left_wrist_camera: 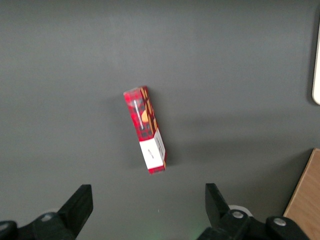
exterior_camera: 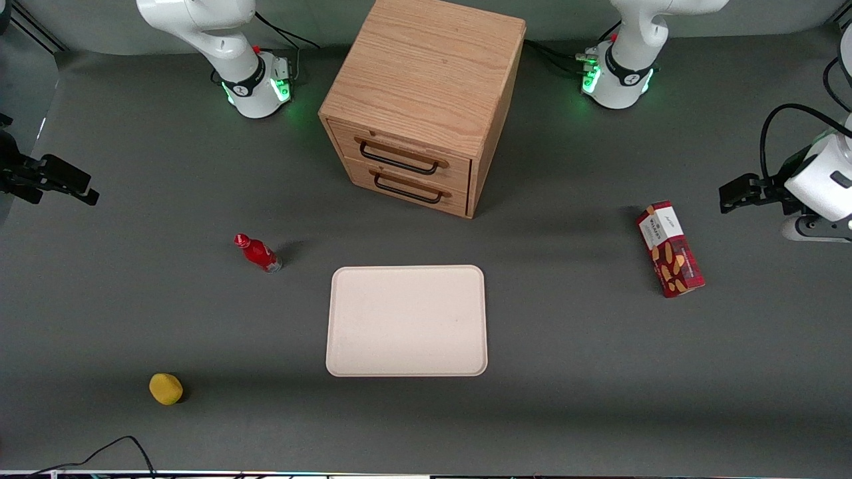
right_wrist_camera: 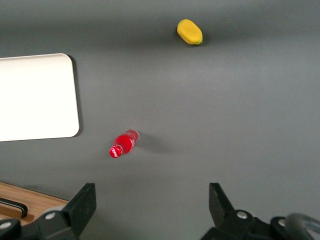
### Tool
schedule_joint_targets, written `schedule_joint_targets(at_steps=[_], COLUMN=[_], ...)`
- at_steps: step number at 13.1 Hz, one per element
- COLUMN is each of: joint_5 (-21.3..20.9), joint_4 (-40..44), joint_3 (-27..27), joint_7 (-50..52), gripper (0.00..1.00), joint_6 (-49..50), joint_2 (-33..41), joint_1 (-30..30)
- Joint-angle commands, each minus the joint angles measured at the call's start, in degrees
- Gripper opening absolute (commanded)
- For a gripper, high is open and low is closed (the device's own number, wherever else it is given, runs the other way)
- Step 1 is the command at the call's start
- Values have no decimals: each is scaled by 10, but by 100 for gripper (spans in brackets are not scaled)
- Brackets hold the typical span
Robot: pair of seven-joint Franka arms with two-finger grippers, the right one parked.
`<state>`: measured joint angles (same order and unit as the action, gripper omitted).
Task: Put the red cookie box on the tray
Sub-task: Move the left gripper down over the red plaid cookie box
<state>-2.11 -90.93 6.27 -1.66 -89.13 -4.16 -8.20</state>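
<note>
On the bench toward the working arm's end, the red cookie box (exterior_camera: 669, 249) lies flat, well apart from the tray (exterior_camera: 407, 320). End effector (left_wrist_camera: 149, 210) hovers above it, fingers spread, empty. Step: approach. Next: descend, straddle the box's narrow width, clamp.

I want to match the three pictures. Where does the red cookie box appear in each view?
Front view: the red cookie box lies flat on the table, toward the working arm's end, beside the open hand.
Left wrist view: the box lies on bare table, apart from the hand.
Right wrist view: not in it.
Shared landmark: the tray, whose edge also shows in the left wrist view and in the right wrist view.
</note>
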Motion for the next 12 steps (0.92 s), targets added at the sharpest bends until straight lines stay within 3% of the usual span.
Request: schedule_joint_targets(at_steps=[1,6,9,12], joint_5=[7,15,22,25], joint_4=[-34,-172,-240,-302], joint_3=[15,51,52,52], joint_7=[-21,-48,23,31], gripper=[100,100,100,100], joint_6=[4,-160,-241,-333], joint_2=[7,8,2,-5], joint_1=[0,20,20,20])
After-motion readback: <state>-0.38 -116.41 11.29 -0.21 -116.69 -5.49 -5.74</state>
